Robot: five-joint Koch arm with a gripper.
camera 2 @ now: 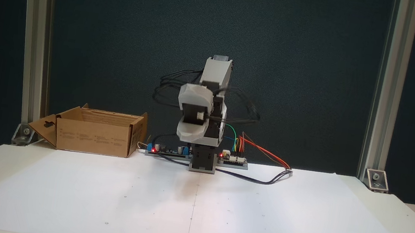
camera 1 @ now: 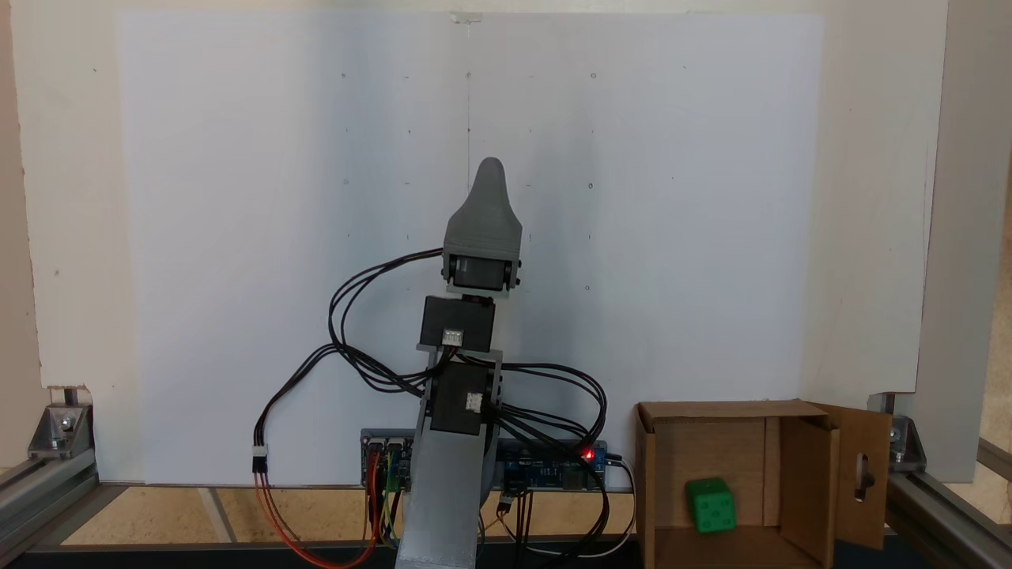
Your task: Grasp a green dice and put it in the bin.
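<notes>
Already green dice (camera 1: 710,506) inside bin (camera 1: 806,482)

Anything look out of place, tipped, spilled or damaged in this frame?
Nothing stands out. The green dice lies inside the cardboard box, which sits upright beside the arm's base, flaps open. The gripper is folded in above the base; nothing is spilled on the white sheet.

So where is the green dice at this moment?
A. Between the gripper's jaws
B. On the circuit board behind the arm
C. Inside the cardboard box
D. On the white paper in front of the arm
C: in a fixed view the dice lies inside the open box, well away from the gripper.
</notes>
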